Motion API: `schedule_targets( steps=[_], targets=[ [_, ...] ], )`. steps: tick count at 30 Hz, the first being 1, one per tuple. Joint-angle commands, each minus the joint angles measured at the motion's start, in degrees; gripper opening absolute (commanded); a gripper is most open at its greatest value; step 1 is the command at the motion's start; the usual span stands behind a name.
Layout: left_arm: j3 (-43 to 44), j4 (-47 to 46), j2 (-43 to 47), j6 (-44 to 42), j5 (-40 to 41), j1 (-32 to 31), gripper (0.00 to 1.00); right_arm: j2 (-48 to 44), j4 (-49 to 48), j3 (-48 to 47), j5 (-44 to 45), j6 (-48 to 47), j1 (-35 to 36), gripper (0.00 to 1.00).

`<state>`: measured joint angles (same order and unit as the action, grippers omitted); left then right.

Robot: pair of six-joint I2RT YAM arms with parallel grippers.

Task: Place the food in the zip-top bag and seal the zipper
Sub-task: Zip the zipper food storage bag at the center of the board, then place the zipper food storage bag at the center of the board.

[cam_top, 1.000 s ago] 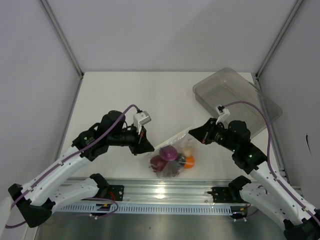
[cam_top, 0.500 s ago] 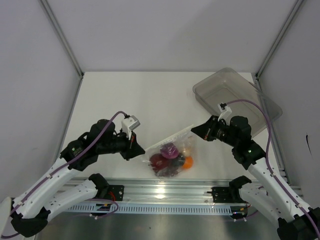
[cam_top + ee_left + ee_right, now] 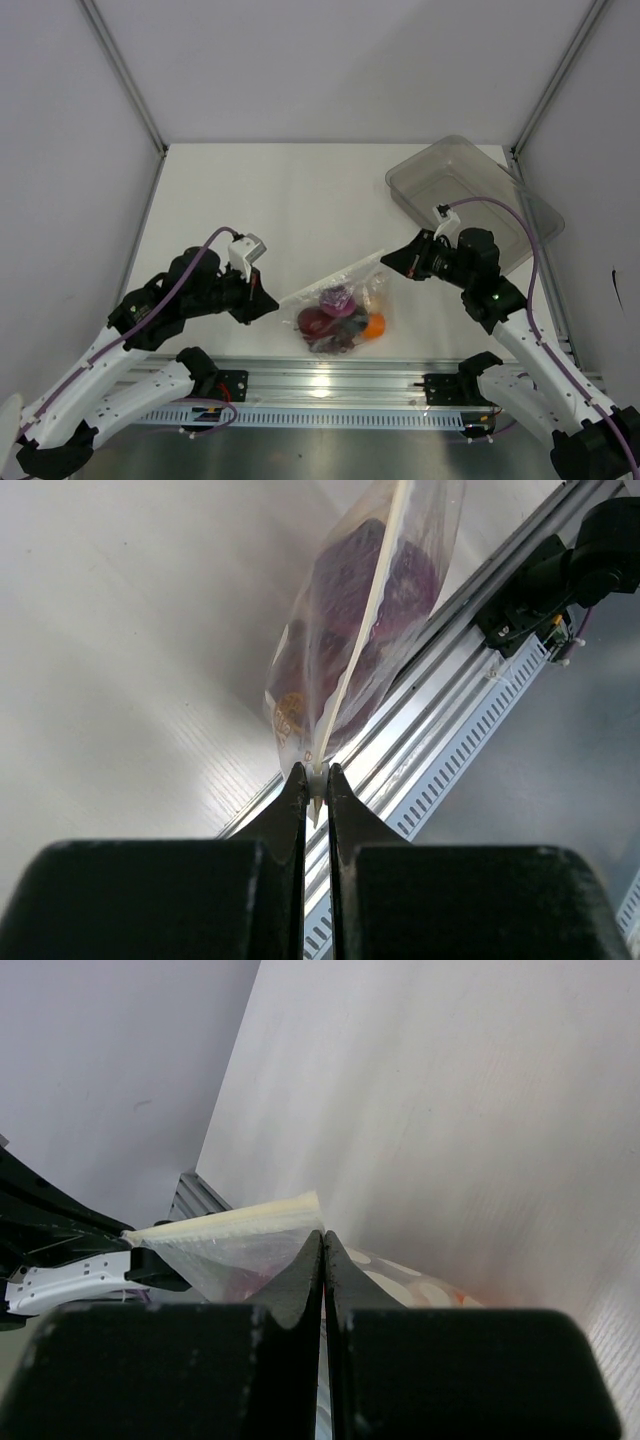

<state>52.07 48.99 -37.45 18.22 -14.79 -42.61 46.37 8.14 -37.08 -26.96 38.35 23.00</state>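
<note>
Left gripper closed on zipper end, having slid outward along it this past second. Ahead, bag hangs taut to right gripper, pinched shut on its far corner. Inside it, food; seal judged nearly complete.

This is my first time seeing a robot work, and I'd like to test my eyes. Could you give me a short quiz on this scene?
1. True or false: the orange ball lies inside the zip-top bag.
2. What do the left fingers pinch? A) the orange ball B) the bag's zipper C) nothing
3. Fill in: the clear bin stands on the ___ arm's side.
Key: 1 true; 2 B; 3 right.
</note>
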Motion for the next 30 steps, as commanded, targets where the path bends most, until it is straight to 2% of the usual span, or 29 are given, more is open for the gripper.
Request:
schedule_targets(
  steps=[1, 4, 7, 10, 13, 18, 19, 20, 22, 26, 30],
  targets=[
    [1.1, 3.6, 1.0, 2.3, 3.4, 0.4, 0.01, -0.1, -2.1, -0.3, 1.2, -1.7, -1.5, 0.0],
    [1.1, 3.2, 0.8, 2.8, 4.3, 0.4, 0.01, 0.4, -2.6, -0.2, 0.8, -1.4, -1.6, 0.0],
    [1.3, 1.7, -0.3, 2.9, 4.6, 0.4, 0.06, 1.4, -4.4, 0.1, -0.4, -0.6, -1.5, 0.0],
    [1.6, 0.7, -1.8, 3.1, 4.7, 0.4, 0.19, 2.6, -5.1, -0.2, -0.9, -0.7, -1.3, 0.0],
    [2.5, -1.5, -3.1, 3.2, 5.3, 0.3, 0.24, 3.9, -6.2, -0.7, -2.3, -0.7, -1.0, 0.0],
    [5.0, -4.2, -7.3, 1.6, 8.2, 0.4, 0.58, 7.9, -7.4, -1.5, -2.6, -1.2, -0.2, 0.0],
    [6.9, -4.2, -7.8, 1.0, 9.2, 0.4, 0.71, 9.3, -9.8, -1.7, -2.5, -1.3, -0.2, 0.0],
    [7.9, -4.0, -8.2, 0.4, 10.1, 0.4, 0.75, 9.8, -10.3, -1.8, -1.7, -1.9, -0.1, 0.0],
    [11.3, -3.1, -8.8, -1.9, 13.5, 0.4, 0.99, 11.2, -10.8, -2.9, -1.2, -2.8, -0.2, 0.0],
    [15.9, -0.4, -8.1, -4.9, 20.3, 0.4, 1.0, 16.8, -11.9, -5.6, -0.9, -4.3, -1.3, 0.0],
    [15.3, -1.4, -5.2, -5.5, 19.5, 0.4, 0.99, 23.4, -13.3, -9.9, -0.6, -5.4, -3.1, 0.0]
  ],
)
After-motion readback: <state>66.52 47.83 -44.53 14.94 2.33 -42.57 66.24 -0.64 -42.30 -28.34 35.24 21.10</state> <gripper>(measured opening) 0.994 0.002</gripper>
